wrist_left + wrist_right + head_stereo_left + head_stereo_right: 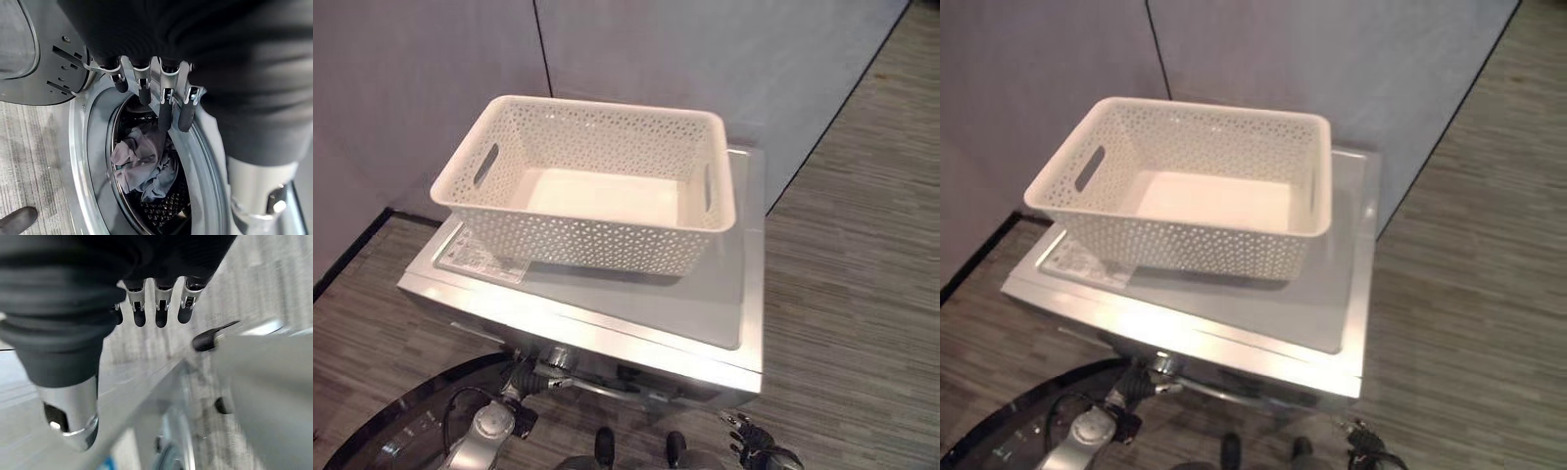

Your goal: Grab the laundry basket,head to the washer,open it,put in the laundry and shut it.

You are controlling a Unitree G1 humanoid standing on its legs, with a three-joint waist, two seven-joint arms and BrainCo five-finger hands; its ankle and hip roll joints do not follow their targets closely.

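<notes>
Laundry basket (590, 235): cream-white, perforated lattice pattern. Washer (636, 304): silver-grey. Laundry (144, 164): grey-lilac cloth. Floor (862, 294): grey-brown wood grain.

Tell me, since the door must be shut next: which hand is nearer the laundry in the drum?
Left. The left hand hangs at the open drum mouth, fingers just above the grey laundry. The right hand is off beside the washer, over the floor.
</notes>
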